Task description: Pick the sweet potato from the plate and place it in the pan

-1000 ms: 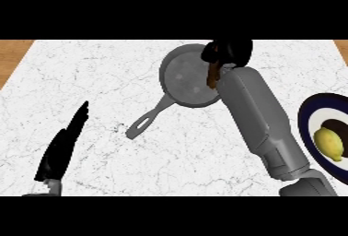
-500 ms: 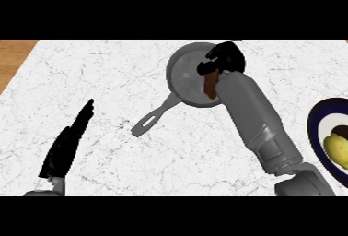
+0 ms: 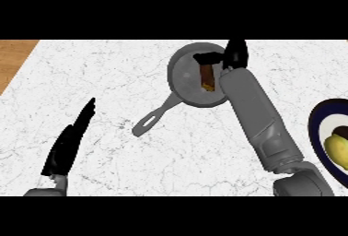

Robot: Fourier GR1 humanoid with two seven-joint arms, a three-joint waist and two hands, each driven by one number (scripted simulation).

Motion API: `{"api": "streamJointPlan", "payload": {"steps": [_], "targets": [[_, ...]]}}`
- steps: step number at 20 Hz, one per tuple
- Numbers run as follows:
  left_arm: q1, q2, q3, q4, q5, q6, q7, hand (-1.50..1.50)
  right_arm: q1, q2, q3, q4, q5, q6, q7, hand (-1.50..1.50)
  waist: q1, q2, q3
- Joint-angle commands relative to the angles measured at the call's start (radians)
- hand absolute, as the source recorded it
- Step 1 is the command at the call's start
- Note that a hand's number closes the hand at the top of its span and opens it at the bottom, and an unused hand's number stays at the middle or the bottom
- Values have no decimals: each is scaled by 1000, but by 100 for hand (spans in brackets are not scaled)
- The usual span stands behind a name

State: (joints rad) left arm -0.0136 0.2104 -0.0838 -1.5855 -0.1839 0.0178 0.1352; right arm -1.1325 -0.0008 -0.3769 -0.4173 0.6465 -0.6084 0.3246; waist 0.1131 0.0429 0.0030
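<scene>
- One sweet potato (image 3: 207, 78), a brown elongated piece, sits inside the grey pan (image 3: 185, 73) at the far middle of the table (image 3: 136, 156); we see it lying along the pan's right side.
- We judge it stiff, fairly light, with a rough skin that won't slip much; best hold is across its middle, thumb on one side and fingers on the other.
- Right robot hand (image 3: 235, 54) is over the pan's far right rim, thumb reaching left to the potato's far end, fingers pointing far; we can't tell whether it is gripping or has let go.
- Right forearm runs from near right up to the pan, partly covering its right edge.
- Left robot hand (image 3: 68, 143) rests released at near left, fingers straight.
- Plate (image 3: 318, 120) at the right edge holds a yellow fruit (image 3: 336, 148).
</scene>
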Motion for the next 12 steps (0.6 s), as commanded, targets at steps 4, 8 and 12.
{"api": "streamJointPlan", "payload": {"steps": [4, 8, 12], "targets": [[20, 2, 14, -7, 9, 1, -6, 0, 2, 1, -104, -24, -83, -258, -154, -150, -21, -9, -1], [39, 10, 25, -33, 11, -1, 25, 0, 71, 0, -163, -44, -145, -344, -239, -150, -56, -24, -1], [63, 34, 70, -30, 38, -17, 19, 0, 119, -25, -196, -98, -218, -292, -335, -150, -89, -36, -2]]}}
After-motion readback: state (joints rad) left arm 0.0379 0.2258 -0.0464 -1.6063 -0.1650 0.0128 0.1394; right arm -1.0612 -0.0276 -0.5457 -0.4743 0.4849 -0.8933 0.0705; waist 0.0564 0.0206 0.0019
